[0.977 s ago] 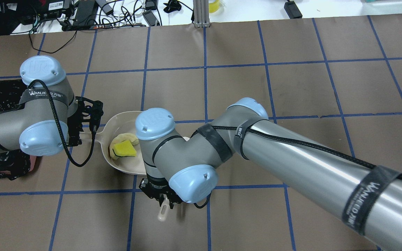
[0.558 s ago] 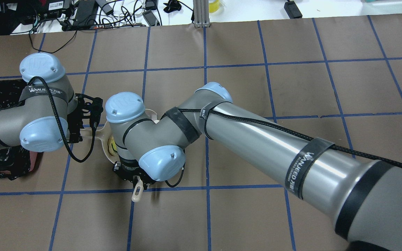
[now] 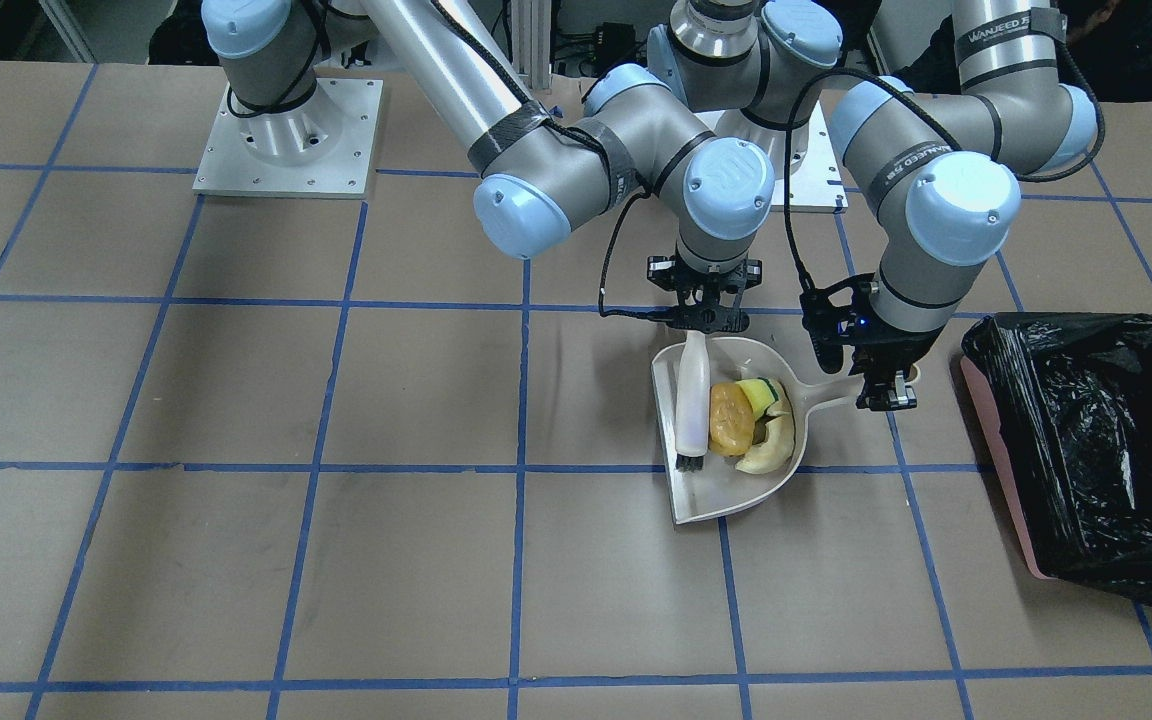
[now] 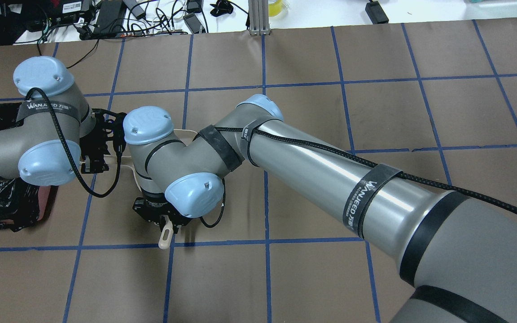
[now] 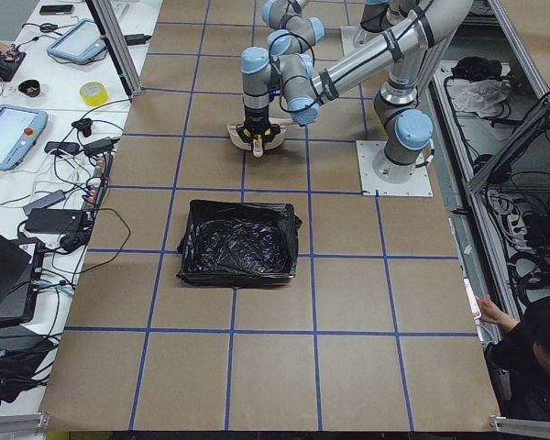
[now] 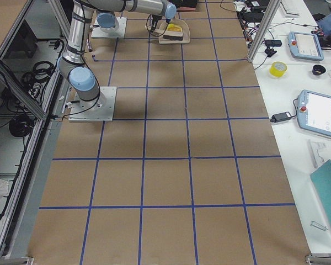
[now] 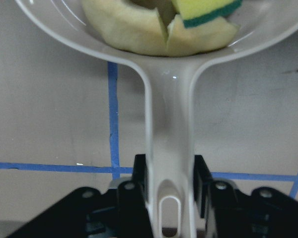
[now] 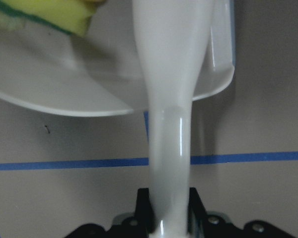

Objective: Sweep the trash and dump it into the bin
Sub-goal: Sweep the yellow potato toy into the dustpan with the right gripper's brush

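**Sweep stroke closing out: all three trash items are being held in the dustpan, and the dump is not yet begun**

Against the overhead views of the preceding second, the right arm's wrist is being found displaced well toward the robot's left. The sponge and slice that were open to view in the pan are now being hidden beneath it. The left arm is being found only slightly shifted. In judgement, the sweeping is being completed, and the carry to the bin is being left as the outstanding step.

The front-facing view is being read from left to right.

- **Right gripper:** The right gripper (image 3: 703, 320) is being kept clamped on the handle of the white brush (image 3: 693, 400). The right wrist view shows its jaws pressed against both sides of that handle.
- **Brush:** It is being laid along the pan floor, with its dark bristles toward the operators' side and its flank seemingly touching the trash.
- **Trash:** The golden-brown potato-like piece (image 3: 731, 420), the yellow-green sponge block (image 3: 758, 393) and the cream crescent slice (image 3: 774, 445) are being crowded together against the curved rear wall.
- **Dustpan:** All three items are being contained in the white dustpan (image 3: 721, 495), which appears to be resting on the taped table (image 3: 236, 400).
- **Left gripper:** The left gripper (image 3: 886, 395) is being held shut on the end of the dustpan handle (image 3: 831, 397), as the left wrist view confirms.
- **Bin:** The black-lined pink bin (image 3: 1086, 440) is standing apart from the pan, farther right, and no trash is being seen in it.
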{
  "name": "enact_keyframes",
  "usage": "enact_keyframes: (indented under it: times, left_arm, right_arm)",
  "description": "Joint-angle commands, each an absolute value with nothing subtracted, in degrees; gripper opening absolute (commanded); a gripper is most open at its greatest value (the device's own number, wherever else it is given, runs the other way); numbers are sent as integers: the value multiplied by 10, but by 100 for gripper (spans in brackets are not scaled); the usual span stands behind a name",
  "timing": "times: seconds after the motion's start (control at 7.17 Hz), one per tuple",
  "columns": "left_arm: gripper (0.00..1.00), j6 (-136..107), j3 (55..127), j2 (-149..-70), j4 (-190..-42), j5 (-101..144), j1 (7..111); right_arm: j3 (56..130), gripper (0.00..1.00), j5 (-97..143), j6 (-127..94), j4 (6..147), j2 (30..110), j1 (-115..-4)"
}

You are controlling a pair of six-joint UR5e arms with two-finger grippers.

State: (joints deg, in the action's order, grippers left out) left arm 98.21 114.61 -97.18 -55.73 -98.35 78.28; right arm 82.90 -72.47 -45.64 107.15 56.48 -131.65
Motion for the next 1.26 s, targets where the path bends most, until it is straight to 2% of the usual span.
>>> enact_keyframes:
  times: [0.0,1.12]
  left_arm:
    - [0,980,1119,-972,-564,-963,779]
    - [0,976,1117,-972,-564,-940,775]
  right_arm:
    - [825,4,-755,-412,1009,566,-1316]
    - [841,4,-845,-330,922,623,-1247]
